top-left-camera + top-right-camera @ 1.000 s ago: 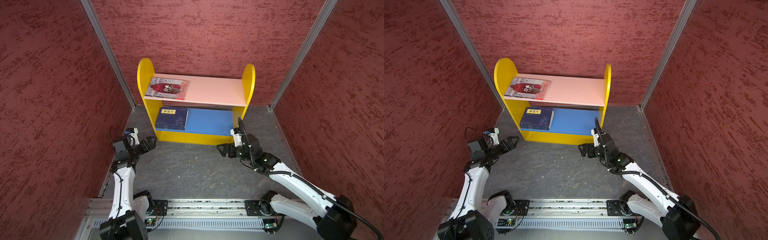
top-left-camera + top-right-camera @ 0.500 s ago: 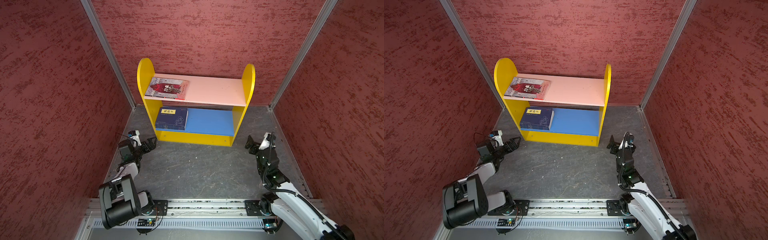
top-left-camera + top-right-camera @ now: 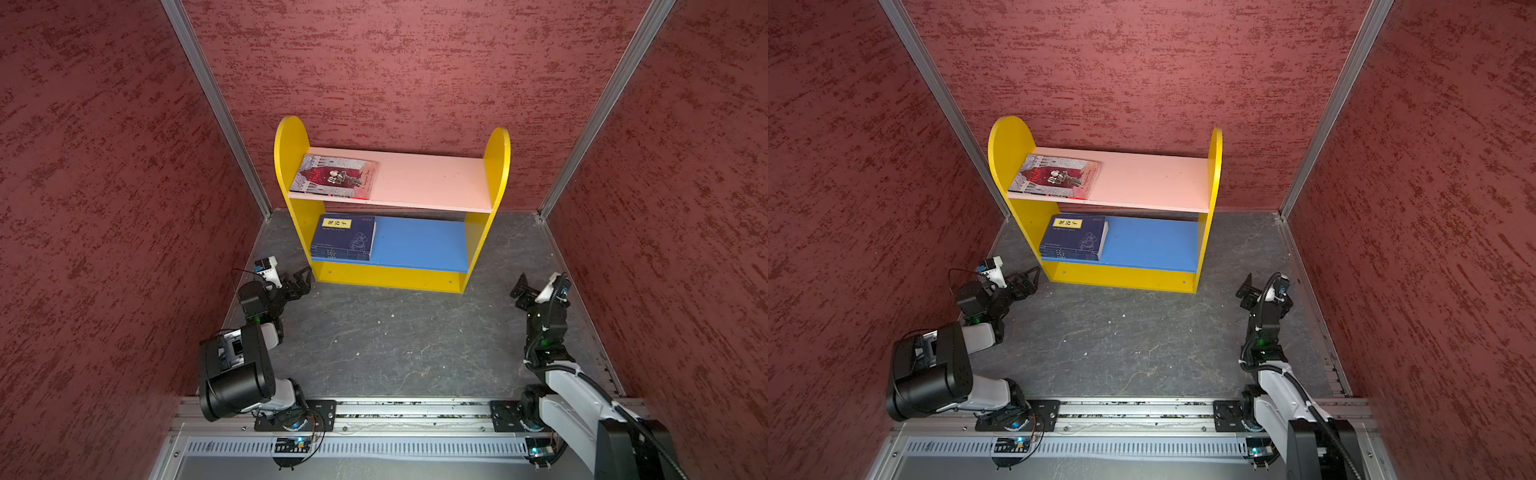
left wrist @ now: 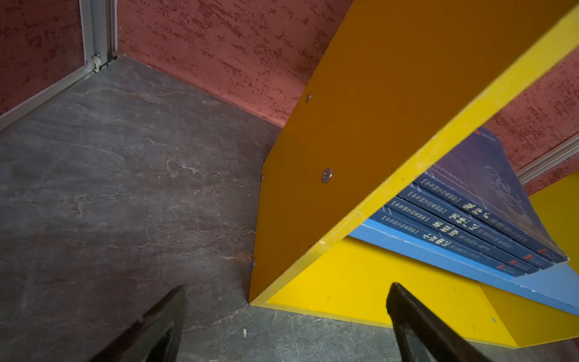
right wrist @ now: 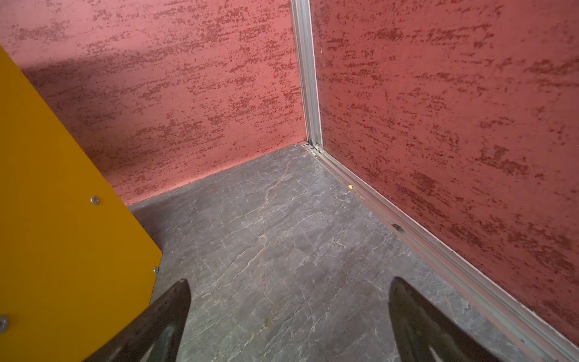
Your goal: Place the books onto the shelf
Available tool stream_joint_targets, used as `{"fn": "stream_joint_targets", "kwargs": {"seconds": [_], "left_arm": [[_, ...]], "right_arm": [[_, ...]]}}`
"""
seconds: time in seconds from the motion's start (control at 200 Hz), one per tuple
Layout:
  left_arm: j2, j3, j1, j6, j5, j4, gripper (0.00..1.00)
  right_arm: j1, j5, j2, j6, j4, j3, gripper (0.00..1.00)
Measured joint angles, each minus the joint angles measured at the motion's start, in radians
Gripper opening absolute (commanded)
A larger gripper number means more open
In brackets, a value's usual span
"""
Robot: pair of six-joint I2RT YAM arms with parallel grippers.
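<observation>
Yellow-sided shelf [image 3: 497,166]: red-and-grey book [image 3: 332,178] flat on pink board [image 3: 432,183]; four navy books [image 3: 344,240] stacked on blue board [image 3: 419,246]. Left pincer [image 3: 302,279], right pincer [image 3: 521,288]: both open, empty.

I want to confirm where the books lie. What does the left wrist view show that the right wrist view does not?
Only the left wrist view: four navy books stacked flat on the blue lower board, and the left fingers. Only the right wrist view: the right fingers. Both: a yellow side panel of the shelf, grey floor, red walls, and open fingers holding nothing.
</observation>
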State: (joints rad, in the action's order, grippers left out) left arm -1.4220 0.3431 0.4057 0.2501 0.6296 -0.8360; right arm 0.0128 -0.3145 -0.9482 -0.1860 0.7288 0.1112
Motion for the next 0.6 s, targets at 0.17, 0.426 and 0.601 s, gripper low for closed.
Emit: {"fn": "stream_joint_targets", "kwargs": {"seconds": [0.17,0.426,0.601], "left_arm": [[-0.035,-0.025,-0.011,-0.005,-0.001,-0.126,0.99],[-0.07,-0.14,-0.162,-0.116,-0.05,-0.312,1.0],[-0.077,-0.188,-0.228,-0.18,-0.144,-0.409,0.99]], "right_arm": [[0.014,0.035,-0.165,0.01,0.201,-0.012,0.99],[0.028,0.077,-0.355,0.049,0.431,-0.021,0.99],[0.043,0.104,-0.487,0.062,0.585,-0.021,0.99]]}}
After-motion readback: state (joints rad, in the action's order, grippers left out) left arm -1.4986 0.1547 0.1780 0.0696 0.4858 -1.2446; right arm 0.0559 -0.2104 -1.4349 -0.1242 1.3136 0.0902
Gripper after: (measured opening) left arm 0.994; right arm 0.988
